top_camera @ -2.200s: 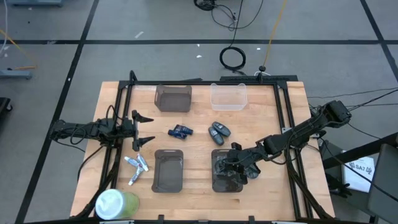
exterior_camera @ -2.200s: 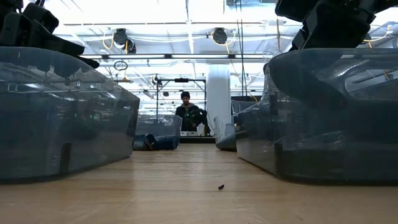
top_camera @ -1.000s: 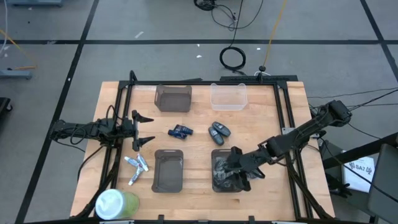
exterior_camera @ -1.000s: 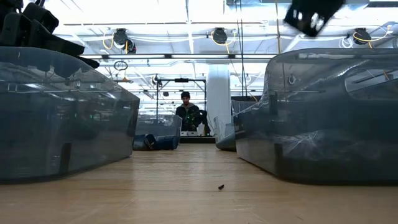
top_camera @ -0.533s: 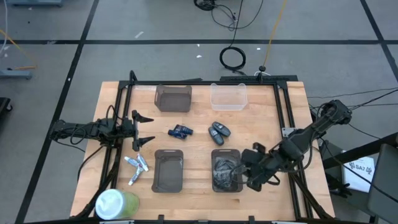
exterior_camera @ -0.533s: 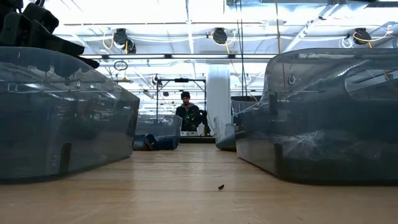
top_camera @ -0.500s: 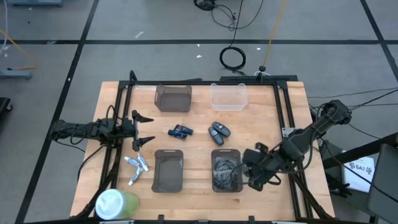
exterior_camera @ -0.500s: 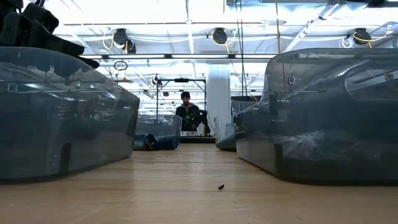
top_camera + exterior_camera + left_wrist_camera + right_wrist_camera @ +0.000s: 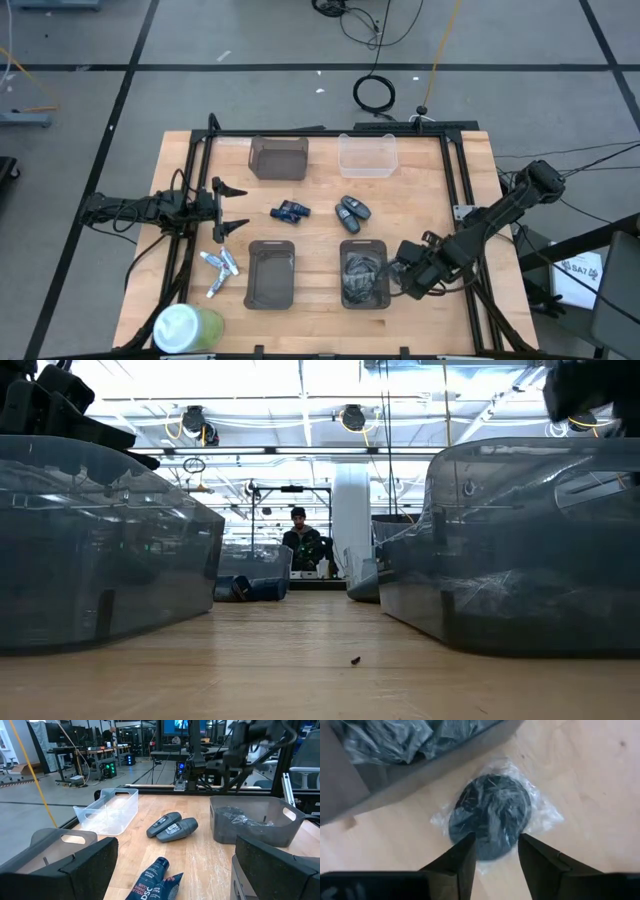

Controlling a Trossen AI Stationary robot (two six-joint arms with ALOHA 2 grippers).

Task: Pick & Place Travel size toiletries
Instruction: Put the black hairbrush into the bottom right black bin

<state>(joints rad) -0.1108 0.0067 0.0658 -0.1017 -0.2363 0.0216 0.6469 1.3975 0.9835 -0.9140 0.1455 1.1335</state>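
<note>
- Two fingers of the right gripper (image 9: 496,838) stand partly apart above a dark round packet (image 9: 490,817) in clear film. The packet lies on the table just beside the right dark tray (image 9: 350,250), and nothing is gripped.
- Judged well done, this step needs the fingers lowered squarely astride the packet's body. They should close on the disc rather than the loose film and stay clear of the tray wall.
- The right arm reaches in low from the table's right edge, wrist pitched down.
- The travel size toiletries (image 9: 218,268) lie untouched at the near left, beside the empty left dark tray (image 9: 270,272).
- Farther back, the left gripper (image 9: 240,208) waits with its fingers spread wide, level and pointing inward.
</note>
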